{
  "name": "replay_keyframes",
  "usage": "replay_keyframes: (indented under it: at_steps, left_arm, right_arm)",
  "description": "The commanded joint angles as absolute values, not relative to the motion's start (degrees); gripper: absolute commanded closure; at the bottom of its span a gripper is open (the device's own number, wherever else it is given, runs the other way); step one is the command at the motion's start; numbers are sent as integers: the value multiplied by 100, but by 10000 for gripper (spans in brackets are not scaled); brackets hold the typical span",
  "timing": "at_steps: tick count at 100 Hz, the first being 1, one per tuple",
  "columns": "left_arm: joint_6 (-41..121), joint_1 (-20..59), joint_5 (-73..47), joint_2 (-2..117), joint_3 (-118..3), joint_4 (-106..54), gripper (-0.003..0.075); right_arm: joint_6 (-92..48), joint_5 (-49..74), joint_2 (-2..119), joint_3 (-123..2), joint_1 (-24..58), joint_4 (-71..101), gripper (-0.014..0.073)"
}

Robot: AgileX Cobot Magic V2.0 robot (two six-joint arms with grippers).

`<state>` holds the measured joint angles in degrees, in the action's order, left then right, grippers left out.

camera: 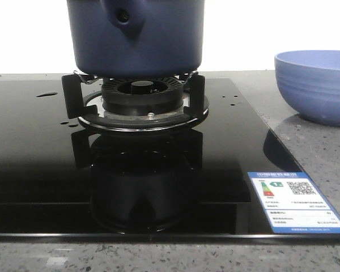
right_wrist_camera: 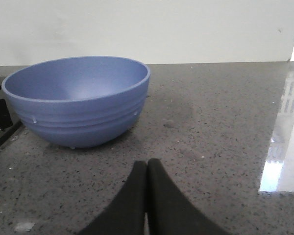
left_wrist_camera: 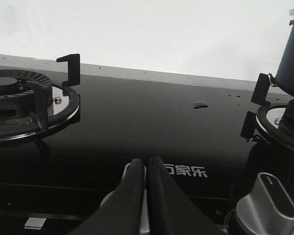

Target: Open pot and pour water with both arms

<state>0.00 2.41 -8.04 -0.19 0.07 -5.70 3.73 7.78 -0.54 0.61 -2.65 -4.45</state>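
Observation:
The dark navy pot (camera: 158, 39) stands on the burner's pot support (camera: 137, 99) of the black glass hob, its handle socket with a round hole (camera: 123, 17) facing the camera. Its top is out of the front view. An edge of the pot (left_wrist_camera: 290, 58) shows in the left wrist view. Water shows as a small puddle (camera: 46, 94) and drops on the glass, also in the left wrist view (left_wrist_camera: 201, 104). My left gripper (left_wrist_camera: 146, 162) is shut and empty over the hob's front. My right gripper (right_wrist_camera: 147, 163) is shut and empty over the grey counter, short of the bowl.
A light blue ribbed bowl (camera: 314, 85) stands on the grey counter right of the hob, also in the right wrist view (right_wrist_camera: 78, 100). A second burner (left_wrist_camera: 19, 98) and a silver knob (left_wrist_camera: 267, 203) show in the left wrist view. An energy label (camera: 294, 207) sits at the hob's front right.

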Motion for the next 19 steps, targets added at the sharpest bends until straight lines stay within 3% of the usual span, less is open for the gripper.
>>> replay_keyframes:
  at_steps: [1,19]
  left_arm:
    - [-44,269,-392,-174,197,-627,739]
    - [-44,269,-392,-174,197,-627,739]
  right_arm:
    - [371,385,-164,207,-254,-509,650]
    - [371,385,-164,207,-254,-509,650]
